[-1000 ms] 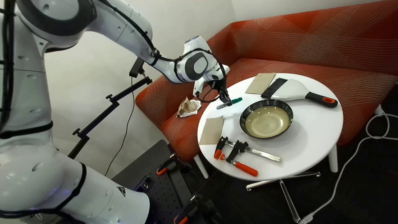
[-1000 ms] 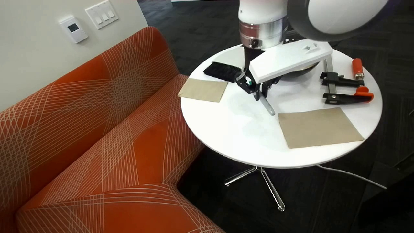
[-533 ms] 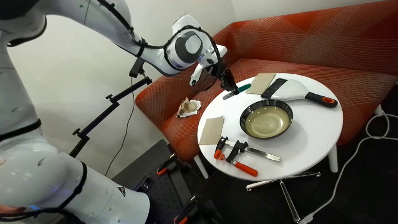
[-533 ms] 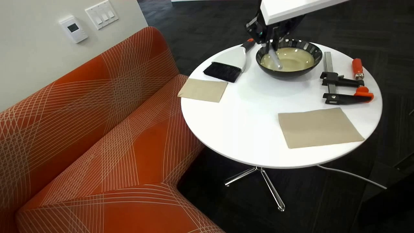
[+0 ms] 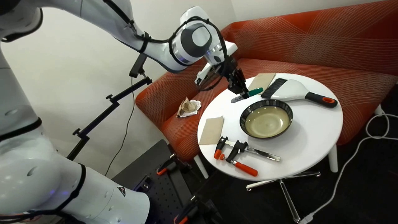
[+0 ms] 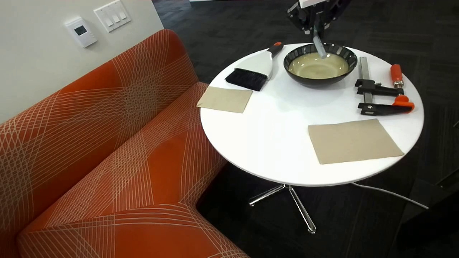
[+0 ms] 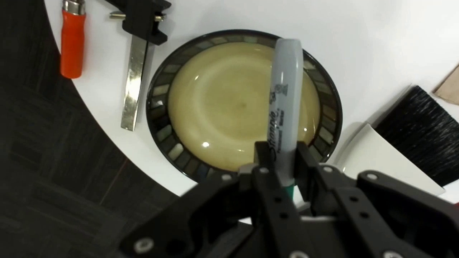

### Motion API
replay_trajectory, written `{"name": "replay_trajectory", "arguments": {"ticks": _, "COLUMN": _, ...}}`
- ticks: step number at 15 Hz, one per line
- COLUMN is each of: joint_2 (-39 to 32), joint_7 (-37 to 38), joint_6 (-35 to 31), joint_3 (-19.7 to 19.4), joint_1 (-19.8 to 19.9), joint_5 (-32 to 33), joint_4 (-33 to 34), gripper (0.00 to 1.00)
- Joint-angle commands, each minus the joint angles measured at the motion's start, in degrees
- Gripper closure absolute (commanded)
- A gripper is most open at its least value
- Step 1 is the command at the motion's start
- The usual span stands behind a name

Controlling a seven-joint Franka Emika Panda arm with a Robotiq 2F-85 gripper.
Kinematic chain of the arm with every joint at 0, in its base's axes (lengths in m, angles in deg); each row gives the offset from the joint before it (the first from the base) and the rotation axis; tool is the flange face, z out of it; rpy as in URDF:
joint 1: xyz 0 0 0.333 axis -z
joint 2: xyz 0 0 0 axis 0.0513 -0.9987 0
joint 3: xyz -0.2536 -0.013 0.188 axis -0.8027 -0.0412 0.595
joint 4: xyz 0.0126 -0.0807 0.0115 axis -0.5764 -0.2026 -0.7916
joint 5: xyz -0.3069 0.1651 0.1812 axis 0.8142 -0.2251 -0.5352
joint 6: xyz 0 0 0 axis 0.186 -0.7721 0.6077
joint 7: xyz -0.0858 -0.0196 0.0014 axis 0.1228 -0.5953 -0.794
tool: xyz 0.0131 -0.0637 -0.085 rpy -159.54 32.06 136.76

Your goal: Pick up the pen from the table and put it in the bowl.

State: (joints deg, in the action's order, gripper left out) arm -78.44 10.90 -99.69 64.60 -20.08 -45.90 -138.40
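Note:
The pen is a marker with a grey body and a green cap [image 5: 256, 91]. My gripper [image 7: 282, 152] is shut on the pen [image 7: 287, 93], one finger on each side near the cap end. In the wrist view the pen's grey end crosses in front of the bowl [image 7: 222, 104]. The gripper [image 5: 245, 95] and pen are above the white table [image 5: 304, 152], near the far edge of the bowl [image 5: 267, 123] in an exterior view. In another exterior view the pen [image 6: 319, 46] hangs tilted in front of the bowl's back rim [image 6: 315, 70]. The bowl holds nothing visible.
A white-and-black brush [image 5: 290, 90] lies beside the bowl. A red-and-black clamp [image 5: 245, 152] lies on its opposite side. Two brown paper pieces [image 6: 225, 99] [image 6: 353, 141] lie on the table. An orange sofa [image 5: 298, 46] stands behind the table.
My gripper has lifted the pen off the tabletop and carried it toward the bowl. The pen stays in the grip. The bowl and other items have not moved.

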Motion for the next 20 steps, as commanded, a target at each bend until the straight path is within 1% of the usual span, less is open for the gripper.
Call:
{"name": "replay_trajectory", "arguments": {"ticks": 1, "joint_2": -0.64, "joint_7": -2.98, "joint_6": 2.97, "joint_3": 5.27, "joint_1": 6.02, "joint_5": -3.32, "joint_4": 2.41, "gripper": 0.95}}
{"name": "replay_trajectory", "arguments": {"ticks": 4, "joint_2": -1.63, "joint_7": -3.9, "joint_6": 2.16, "joint_3": 7.03, "joint_1": 8.84, "joint_5": -5.85, "joint_4": 3.47, "gripper": 0.95}}
{"name": "replay_trajectory", "arguments": {"ticks": 9, "joint_2": -2.93, "joint_7": -2.97, "joint_6": 2.44, "joint_3": 6.83, "joint_1": 10.49, "joint_5": -7.08, "joint_4": 5.59, "gripper": 0.95}}
{"name": "replay_trajectory", "arguments": {"ticks": 15, "joint_2": -6.51, "joint_7": -2.64, "joint_6": 3.27, "joint_3": 7.21, "joint_1": 11.51, "joint_5": -10.71, "joint_4": 8.12, "gripper": 0.95}}
{"name": "replay_trajectory", "arguments": {"ticks": 19, "joint_2": -9.09, "joint_7": -0.35, "joint_6": 3.14, "joint_3": 5.55, "joint_1": 10.41, "joint_5": -10.54, "joint_4": 9.52, "gripper": 0.95}}
{"name": "replay_trajectory", "arguments": {"ticks": 20, "joint_2": -9.59, "joint_7": 0.11, "joint_6": 2.96, "joint_3": 5.34, "joint_1": 10.22, "joint_5": -10.54, "joint_4": 9.87, "gripper": 0.55}}
